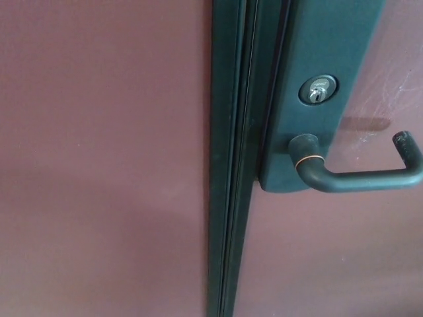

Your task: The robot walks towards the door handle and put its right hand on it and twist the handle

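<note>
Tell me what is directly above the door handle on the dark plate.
Above the door handle, a silver keyhole sits in the dark plate. Its inside is too small to see.

You are close up to the door: the dark metal door frame (231, 158) runs top to bottom through the middle. Left of it you have the flat reddish-brown panel (99, 158). Right of it sits the dark lock plate (330, 39), with the silver keyhole cylinder (318, 90) above the dark bent lever handle (357, 177), which reaches rightward from the plate.
</note>
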Tool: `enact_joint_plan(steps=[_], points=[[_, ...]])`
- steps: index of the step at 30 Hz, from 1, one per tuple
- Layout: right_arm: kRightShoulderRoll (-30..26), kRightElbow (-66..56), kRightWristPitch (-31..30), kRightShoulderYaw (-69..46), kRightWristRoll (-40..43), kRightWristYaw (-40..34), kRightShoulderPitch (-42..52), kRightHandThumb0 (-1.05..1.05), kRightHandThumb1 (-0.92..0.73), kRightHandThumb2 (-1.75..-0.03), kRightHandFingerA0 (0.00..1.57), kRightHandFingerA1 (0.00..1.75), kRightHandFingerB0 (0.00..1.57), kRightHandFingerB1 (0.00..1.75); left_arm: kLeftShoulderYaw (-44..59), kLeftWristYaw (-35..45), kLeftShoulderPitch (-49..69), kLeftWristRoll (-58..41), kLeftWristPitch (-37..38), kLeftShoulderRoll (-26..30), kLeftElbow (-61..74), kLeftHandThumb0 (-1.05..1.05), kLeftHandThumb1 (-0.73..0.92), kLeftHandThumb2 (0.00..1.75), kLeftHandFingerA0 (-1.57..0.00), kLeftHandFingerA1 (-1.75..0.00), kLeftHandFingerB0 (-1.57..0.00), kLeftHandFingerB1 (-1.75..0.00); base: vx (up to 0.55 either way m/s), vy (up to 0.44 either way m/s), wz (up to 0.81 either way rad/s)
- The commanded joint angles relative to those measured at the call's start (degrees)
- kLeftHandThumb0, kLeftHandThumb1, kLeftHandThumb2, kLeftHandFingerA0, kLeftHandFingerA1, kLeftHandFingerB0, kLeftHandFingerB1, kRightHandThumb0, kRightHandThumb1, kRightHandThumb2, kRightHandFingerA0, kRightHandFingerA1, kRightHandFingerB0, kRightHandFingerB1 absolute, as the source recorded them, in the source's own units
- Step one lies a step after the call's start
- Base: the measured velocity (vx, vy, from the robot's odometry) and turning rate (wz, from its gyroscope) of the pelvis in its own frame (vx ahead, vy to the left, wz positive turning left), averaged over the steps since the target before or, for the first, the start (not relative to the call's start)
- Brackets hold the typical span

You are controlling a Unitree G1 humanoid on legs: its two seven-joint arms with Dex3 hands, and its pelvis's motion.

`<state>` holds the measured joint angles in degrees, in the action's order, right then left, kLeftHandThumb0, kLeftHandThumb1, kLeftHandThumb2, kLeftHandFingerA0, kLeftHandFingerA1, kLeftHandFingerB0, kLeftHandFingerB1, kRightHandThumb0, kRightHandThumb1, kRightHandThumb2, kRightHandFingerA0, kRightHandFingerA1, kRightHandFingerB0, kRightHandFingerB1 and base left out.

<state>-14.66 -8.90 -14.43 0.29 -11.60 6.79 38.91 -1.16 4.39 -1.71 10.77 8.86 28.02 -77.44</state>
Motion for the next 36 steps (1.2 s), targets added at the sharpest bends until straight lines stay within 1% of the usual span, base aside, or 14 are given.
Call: enact_joint_plan(steps=[1, 2, 5, 7, 8, 11, 12, 18, 21, 22, 26, 30, 31, 36], points=[[-4.04, 59.21, 2.38, -0.23, -8.11, -24.65, -31.62, -0.45, -0.7, -0.61, 0.31, 0.38, 0.28, 0.34, -0.61, 1.79, -0.49, 1.3, -0.38, 0.68, -0.19, -0.19, 0.5, 0.57, -0.83, -0.72, -0.6, -0.63, 0.0, 0.0, 0.0], [-4.21, 62.84, 5.68, -1.75, -6.3, -25.31, -33.03, -0.54, -0.55, -0.87, 0.32, 0.52, 0.24, 0.46, -0.68, 1.84, -0.61, 1.36, -0.46, 0.63, -0.2, -0.19, 0.5, 0.57, -0.82, -0.72, -0.6, -0.63, 0.0, 0.0, 0.0], [-4.34, 65.69, 7.74, -2.28, -5.32, -25.82, -34.22, -0.54, -0.55, -0.87, 0.32, 0.52, 0.24, 0.46, -0.71, 1.85, -0.66, 1.37, -0.49, 0.62, -0.21, -0.19, 0.5, 0.57, -0.82, -0.72, -0.6, -0.63, 0.0, 0.0, 0.0], [-3.95, 64.79, 13.12, -5.35, -2.57, -27.39, -33.95, -0.51, -0.55, -0.89, 0.38, 0.55, 0.43, 0.55, -0.37, 2.28, 0.4, 0.88, 0.09, 0.75, 0.02, -0.19, 0.5, 0.57, -0.81, -0.72, -0.59, -0.63, 0.0, 0.0, 0.0], [-3.78, 65.09, 14.06, -5.6, -2.25, -27.66, -33.99, -0.49, -0.68, -0.6, 0.44, 0.43, 0.47, 0.41, -0.41, 2.28, 0.63, 0.9, 0.24, 0.76, 0.05, -0.19, 0.5, 0.57, -0.81, -0.72, -0.59, -0.63, 0.0, 0.0, 0.0], [-3.84, 67.1, 15.21, -5.51, -2.13, -28.08, -34.84, -0.49, -0.68, -0.6, 0.44, 0.43, 0.47, 0.41, -0.44, 2.27, 0.68, 0.92, 0.27, 0.76, 0.06, -0.19, 0.5, 0.57, -0.81, -0.72, -0.59, -0.63, 0.0, 0.0, 0.0], [-4.16, 66.63, 15.14, -4.55, -2.86, -27.16, -34.47, -0.54, -0.55, -0.89, 0.38, 0.55, 0.36, 0.52, -0.51, 1.88, 0.64, 1.05, 0.07, 0.42, -0.08, -0.19, 0.5, 0.57, -0.81, -0.72, -0.59, -0.63, 0.0, 0.0, 0.0], [-4.5, 70.09, 16.23, -4.08, -2.43, -26.8, -36.43, -0.55, -0.54, -0.87, 0.4, 0.55, 0.36, 0.51, -0.84, 1.68, -0.15, 1.42, -0.2, 0.5, -0.11, -0.19, 0.5, 0.57, -0.81, -0.71, -0.6, -0.63, 0.0, 0.0, 0.0], [-4.57, 73.81, 19.68, -10.85, 5.02, -21.48, -37.98, -0.43, -0.45, -0.8, 0.41, 0.57, 0.32, 0.51, -0.62, 1.96, -0.3, 1.16, -0.21, 0.58, -0.1, -0.19, 0.5, 0.57, -0.81, -0.72, -0.59, -0.63, 0.0, 0.0, 0.0], [-4.4, 74.64, 20.65, -13.61, 7.77, -19.27, -38.76, -0.36, -0.59, -0.57, 0.46, 0.47, 0.42, 0.41, -0.56, 2.04, -0.43, 1.12, -0.37, 0.63, -0.16, -0.19, 0.5, 0.57, -0.81, -0.72, -0.59, -0.63, 0.0, 0.0, 0.0], [-4.84, 77.44, 20.18, -19.01, 11.68, -12.49, -41.21, -0.35, -0.59, -0.57, 0.53, 0.5, 0.4, 0.41, -0.53, 2.37, -0.07, 1.0, -0.06, 0.94, 0.05, -0.19, 0.5, 0.56, -0.81, -0.71, -0.59, -0.63, 0.0, 0.0, 0.0], [-8.5, 78.28, 18.19, -20.97, 12.16, -0.85, -42.42, -0.43, -0.51, -0.75, 0.54, 0.61, 0.34, 0.49, -0.14, 2.69, -0.49, 0.65, -0.21, 1.19, 0.01, -0.19, 0.5, 0.56, -0.81, -0.71, -0.59, -0.63, 0.0, 0.0, 0.0], [-9.34, 78.15, 17.73, -20.94, 12.02, 0.6, -42.23, -0.37, -0.61, -0.57, 0.55, 0.51, 0.39, 0.4, -0.08, 2.8, -0.53, 0.58, -0.31, 1.18, 0.02, -0.19, 0.5, 0.56, -0.81, -0.71, -0.59, -0.63, 0.0, 0.0, 0.0], [-12.24, 78.28, 17.35, -21.23, 12.13, 4.24, -41.85, -0.35, -0.61, -0.57, 0.52, 0.5, 0.4, 0.41, -0.07, 3.09, -2.44, 0.64, -0.81, 1.1, 0.04, -0.19, 0.5, 0.57, -0.81, -0.71, -0.58, -0.62, 0.0, 0.0, 0.0]])
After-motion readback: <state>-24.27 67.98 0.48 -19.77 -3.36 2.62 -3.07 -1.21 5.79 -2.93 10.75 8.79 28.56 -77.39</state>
